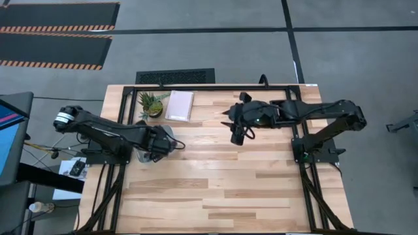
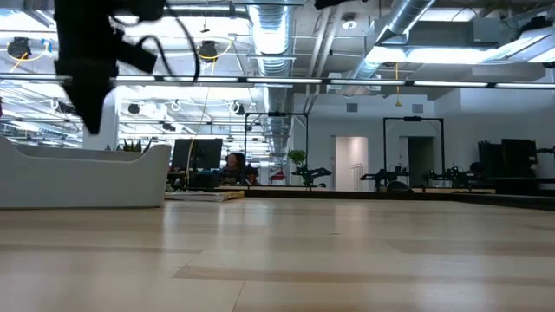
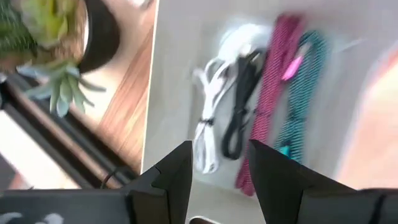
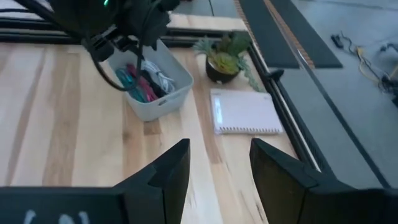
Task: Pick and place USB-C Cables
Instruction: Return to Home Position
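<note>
Four cable bundles lie side by side on the floor of the pale tray (image 4: 163,102): white (image 3: 211,106), black (image 3: 239,106), magenta (image 3: 268,93) and teal (image 3: 301,93). My left gripper (image 3: 217,152) is open and hovers over the tray, fingers pointing down above the white and black bundles, touching nothing. In the high view it (image 1: 164,140) covers most of the tray near the table's left side. In the low view the tray (image 2: 82,178) stands at the left, with the arm above it. My right gripper (image 4: 219,149) is open and empty, raised over the table's middle (image 1: 238,134).
A white notebook (image 4: 245,112) lies flat near the far edge, beside a small potted plant (image 4: 224,59) at the far left. The tray sits just to the near side of the plant. Bare wood (image 1: 228,189) spans the middle and near part of the table.
</note>
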`<state>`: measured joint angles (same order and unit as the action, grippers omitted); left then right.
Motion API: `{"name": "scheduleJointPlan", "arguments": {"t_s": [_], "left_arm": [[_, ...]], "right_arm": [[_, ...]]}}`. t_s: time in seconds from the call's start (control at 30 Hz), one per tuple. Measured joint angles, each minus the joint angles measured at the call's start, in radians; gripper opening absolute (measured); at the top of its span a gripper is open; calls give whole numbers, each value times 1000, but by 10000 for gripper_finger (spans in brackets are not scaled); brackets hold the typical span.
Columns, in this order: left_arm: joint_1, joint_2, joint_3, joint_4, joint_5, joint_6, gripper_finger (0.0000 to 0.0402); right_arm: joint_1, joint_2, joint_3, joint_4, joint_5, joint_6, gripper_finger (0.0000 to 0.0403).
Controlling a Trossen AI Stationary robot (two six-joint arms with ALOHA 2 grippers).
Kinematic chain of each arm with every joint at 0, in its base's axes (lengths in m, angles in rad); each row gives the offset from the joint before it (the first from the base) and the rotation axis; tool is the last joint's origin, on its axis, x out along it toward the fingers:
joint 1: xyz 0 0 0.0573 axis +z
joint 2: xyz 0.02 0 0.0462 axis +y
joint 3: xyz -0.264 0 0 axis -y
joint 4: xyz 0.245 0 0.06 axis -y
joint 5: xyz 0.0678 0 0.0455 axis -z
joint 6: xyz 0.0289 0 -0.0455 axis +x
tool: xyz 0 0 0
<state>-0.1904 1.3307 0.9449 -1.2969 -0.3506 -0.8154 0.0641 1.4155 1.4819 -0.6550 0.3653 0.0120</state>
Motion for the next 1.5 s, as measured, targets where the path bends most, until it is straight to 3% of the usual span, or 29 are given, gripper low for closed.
{"name": "scheduleJointPlan", "arguments": {"t_s": [0.27,0.53,0.7,0.87,1.17,1.33,1.5], "left_arm": [[-56,-232,86,11,-71,10,143],[-145,-572,94,176,-288,43,143],[-216,-715,94,282,-413,130,143],[-268,-810,22,370,-485,211,143],[-283,-884,-192,511,-450,192,143],[-283,-888,-299,665,-449,279,143],[-283,-894,-348,702,-480,299,143]], "right_arm": [[14,-82,16,11,0,-16,189],[18,-271,18,-19,-22,-20,191],[44,-363,-4,-81,-24,10,190],[63,-495,-203,21,-22,22,192],[60,-747,-602,362,-21,77,189],[36,-842,-729,473,-21,101,192],[8,-922,-797,479,-20,136,189]]}}
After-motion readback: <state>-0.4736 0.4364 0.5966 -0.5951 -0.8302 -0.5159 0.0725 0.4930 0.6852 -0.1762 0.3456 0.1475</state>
